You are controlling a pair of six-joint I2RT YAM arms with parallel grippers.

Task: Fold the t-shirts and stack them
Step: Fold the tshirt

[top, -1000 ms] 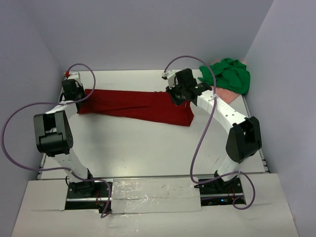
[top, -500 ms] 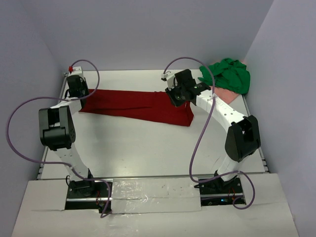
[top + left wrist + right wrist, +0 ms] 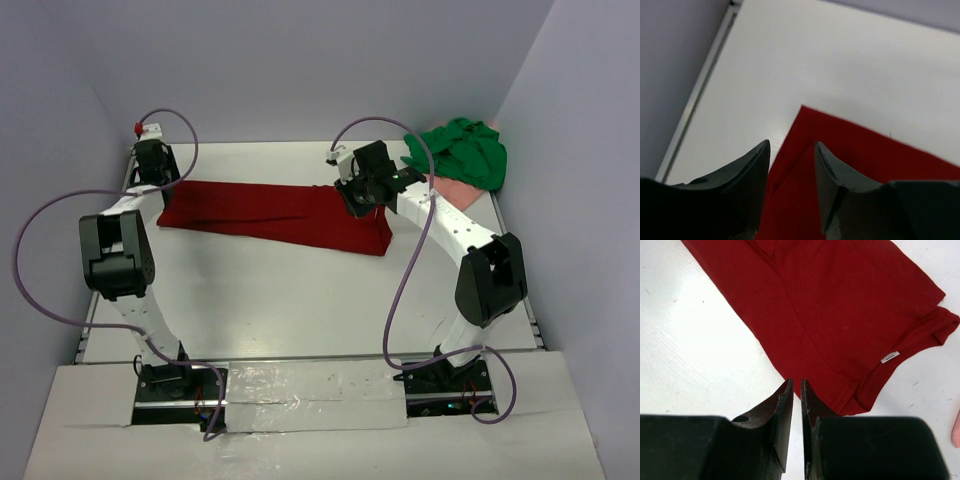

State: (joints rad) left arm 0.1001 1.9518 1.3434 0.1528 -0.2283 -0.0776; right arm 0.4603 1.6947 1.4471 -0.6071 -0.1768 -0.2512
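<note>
The dark red t-shirt (image 3: 270, 212) lies folded in a long strip across the far half of the table (image 3: 300, 300). My left gripper (image 3: 152, 165) hovers at its left end. In the left wrist view the left gripper (image 3: 791, 144) is open, with the shirt's corner (image 3: 865, 160) lying below and nothing between the fingers. My right gripper (image 3: 358, 195) hangs over the strip's right part. There the right gripper (image 3: 795, 381) shows only a narrow slit between its jaws and holds nothing, above the shirt's edge (image 3: 840, 315). A green t-shirt (image 3: 465, 150) is heaped on a pale pink one (image 3: 462, 190) at the far right.
Grey walls close in the table on the left, far and right sides. A raised rail (image 3: 700, 95) runs along the table's left edge. Purple cables (image 3: 40, 260) loop from both arms. A white label (image 3: 890, 357) shows on the red shirt's hem.
My left gripper has opened and let go of the red shirt's left end, drawing slightly towards the far left corner. The right arm has barely moved.
</note>
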